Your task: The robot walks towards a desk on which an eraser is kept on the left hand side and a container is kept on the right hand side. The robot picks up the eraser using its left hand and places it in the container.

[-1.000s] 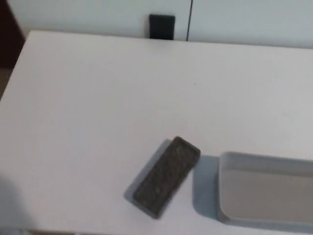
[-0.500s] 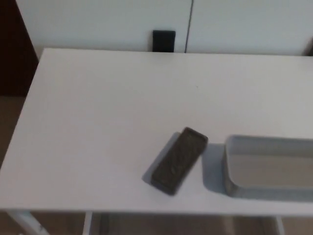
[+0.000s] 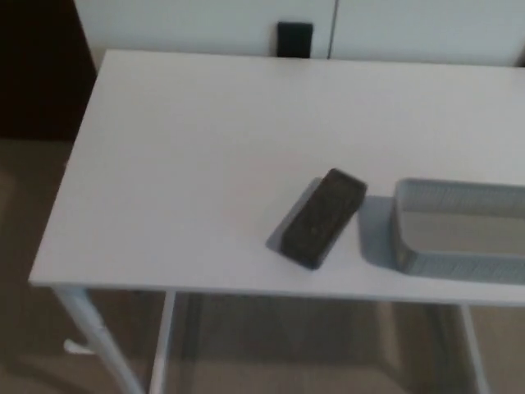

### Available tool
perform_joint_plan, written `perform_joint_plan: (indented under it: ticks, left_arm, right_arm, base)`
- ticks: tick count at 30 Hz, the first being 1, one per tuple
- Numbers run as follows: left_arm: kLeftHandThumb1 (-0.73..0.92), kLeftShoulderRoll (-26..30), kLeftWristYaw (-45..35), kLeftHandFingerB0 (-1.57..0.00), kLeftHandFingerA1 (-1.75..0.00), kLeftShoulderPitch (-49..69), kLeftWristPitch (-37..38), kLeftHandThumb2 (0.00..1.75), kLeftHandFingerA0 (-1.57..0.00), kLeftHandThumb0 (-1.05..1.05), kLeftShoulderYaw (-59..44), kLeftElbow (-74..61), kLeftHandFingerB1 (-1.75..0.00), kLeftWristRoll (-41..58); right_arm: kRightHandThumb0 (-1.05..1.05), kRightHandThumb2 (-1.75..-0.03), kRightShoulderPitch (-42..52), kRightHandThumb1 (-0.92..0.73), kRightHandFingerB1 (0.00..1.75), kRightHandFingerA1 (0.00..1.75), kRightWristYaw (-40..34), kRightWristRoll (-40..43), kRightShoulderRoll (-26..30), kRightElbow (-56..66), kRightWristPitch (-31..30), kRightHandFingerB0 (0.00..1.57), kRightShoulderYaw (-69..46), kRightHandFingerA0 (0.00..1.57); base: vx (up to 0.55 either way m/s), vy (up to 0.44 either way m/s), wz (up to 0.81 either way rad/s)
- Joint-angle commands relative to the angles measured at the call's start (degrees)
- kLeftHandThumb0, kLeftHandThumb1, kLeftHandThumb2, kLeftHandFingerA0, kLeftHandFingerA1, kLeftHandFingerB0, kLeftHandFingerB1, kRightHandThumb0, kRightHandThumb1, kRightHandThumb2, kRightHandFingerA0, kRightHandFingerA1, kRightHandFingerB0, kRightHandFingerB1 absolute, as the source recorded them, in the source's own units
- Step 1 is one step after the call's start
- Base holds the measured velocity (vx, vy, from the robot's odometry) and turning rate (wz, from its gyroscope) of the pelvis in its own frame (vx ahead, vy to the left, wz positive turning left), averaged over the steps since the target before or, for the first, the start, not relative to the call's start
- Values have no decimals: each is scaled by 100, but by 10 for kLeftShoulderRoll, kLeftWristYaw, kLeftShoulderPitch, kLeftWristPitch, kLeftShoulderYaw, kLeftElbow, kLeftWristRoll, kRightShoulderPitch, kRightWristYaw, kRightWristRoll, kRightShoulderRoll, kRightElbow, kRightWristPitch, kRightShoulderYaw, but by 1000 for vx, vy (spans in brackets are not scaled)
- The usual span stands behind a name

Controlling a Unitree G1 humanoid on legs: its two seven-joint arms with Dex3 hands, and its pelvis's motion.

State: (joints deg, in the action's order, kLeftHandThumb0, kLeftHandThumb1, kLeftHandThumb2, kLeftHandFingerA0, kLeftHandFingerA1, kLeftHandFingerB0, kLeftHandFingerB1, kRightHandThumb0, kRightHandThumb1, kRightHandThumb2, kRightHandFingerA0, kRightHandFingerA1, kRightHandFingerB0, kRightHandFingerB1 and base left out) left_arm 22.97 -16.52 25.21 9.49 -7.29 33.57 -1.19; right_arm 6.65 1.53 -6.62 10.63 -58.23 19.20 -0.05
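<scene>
Nothing on the desk (image 3: 189,156) moved, only my view shifted; eraser (image 3: 321,217) lies untouched just left of the container (image 3: 410,254), neither hand visible, pick-up remains

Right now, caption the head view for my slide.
Dark eraser lying beside the grey container on a white desk.

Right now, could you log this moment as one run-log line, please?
phase: approach | eraser: on desk, beside container | hands: not in view
</scene>
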Motion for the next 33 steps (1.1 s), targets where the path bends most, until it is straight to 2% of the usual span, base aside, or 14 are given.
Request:
perform_joint_plan:
  ticks: [1,12,13,20,21,22,23,25,26,27,28,33]
  left_arm:
    - [47,10,3,-37,-44,4,3,62,-43,-29,1,-11,-40,-6]
    - [46,11,8,-37,-45,10,8,63,-44,-31,-2,-12,-41,-6]
    - [52,11,10,-39,-40,9,10,55,-48,-24,-2,-10,-35,-8]
    - [52,13,16,-40,-40,7,15,55,-49,-24,2,-5,-35,-15]
    - [51,12,17,-40,-40,4,21,55,-49,-25,1,7,-35,-15]
    - [46,12,19,-38,-45,3,26,63,-45,-32,2,11,-41,-17]
    - [52,12,19,-40,-41,1,33,55,-49,-24,3,17,-35,-18]
    - [52,10,20,-39,-41,5,32,55,-50,-23,0,10,-35,-15]
    - [46,7,24,-35,-45,8,29,62,-45,-28,-2,2,-40,-12]
    - [46,5,26,-35,-45,10,29,62,-45,-28,-4,0,-40,-11]
    - [53,4,30,-37,-41,10,26,55,-49,-21,-5,-3,-34,-12]
    - [53,4,29,-36,-41,3,23,55,-49,-22,-7,-4,-34,-9]
  right_arm:
    - [-41,-74,0,-37,58,65,-3,-1,5,1,5,39,0,49]
    - [-41,-74,-4,-38,57,64,-4,-6,5,4,3,38,7,47]
    - [-41,-74,-5,-37,58,64,-5,-7,5,3,4,38,8,47]
    - [-42,-73,-9,-38,57,62,-5,-11,6,4,-3,38,13,47]
    - [-38,-53,-7,-48,52,57,-4,-13,7,3,1,43,14,51]
    - [-39,-53,-8,-48,52,58,-7,-14,7,1,2,43,15,52]
    - [-39,-53,-8,-48,52,58,-7,-14,7,2,1,44,15,52]
    - [-38,-54,-7,-48,51,58,-5,-13,7,4,1,43,16,52]
    - [-38,-54,-7,-48,51,57,-6,-14,7,4,1,43,16,51]
    - [-38,-54,-8,-48,51,57,-8,-15,7,3,-1,43,16,51]
    - [-37,-53,-10,-47,52,58,-9,-14,6,-2,2,43,15,52]
    - [-37,-53,-17,-47,52,57,-7,-13,6,-4,1,43,14,51]
  base:
    - [13,202,3]
    - [-2,-12,4]
    - [-4,-95,-1]
    - [-9,-56,-1]
    - [0,0,0]
    - [0,0,0]
    - [0,0,0]
    - [0,0,0]
    - [0,0,0]
    - [11,12,-9]
    - [8,22,9]
    - [-32,-45,5]
